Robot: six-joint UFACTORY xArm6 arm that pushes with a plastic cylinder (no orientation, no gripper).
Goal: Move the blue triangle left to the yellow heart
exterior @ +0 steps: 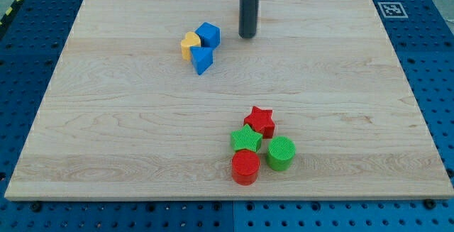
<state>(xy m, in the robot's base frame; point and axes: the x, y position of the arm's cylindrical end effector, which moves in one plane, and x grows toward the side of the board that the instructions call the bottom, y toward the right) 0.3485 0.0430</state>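
My tip (247, 36), a bare rod with no jaws, stood near the top edge, right of the blue triangle (201, 59), which touched the yellow heart (189, 45).

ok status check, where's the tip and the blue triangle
My tip right of blue cube, apart. Blue triangle touching yellow heart, on its lower right. Path unobstructed.
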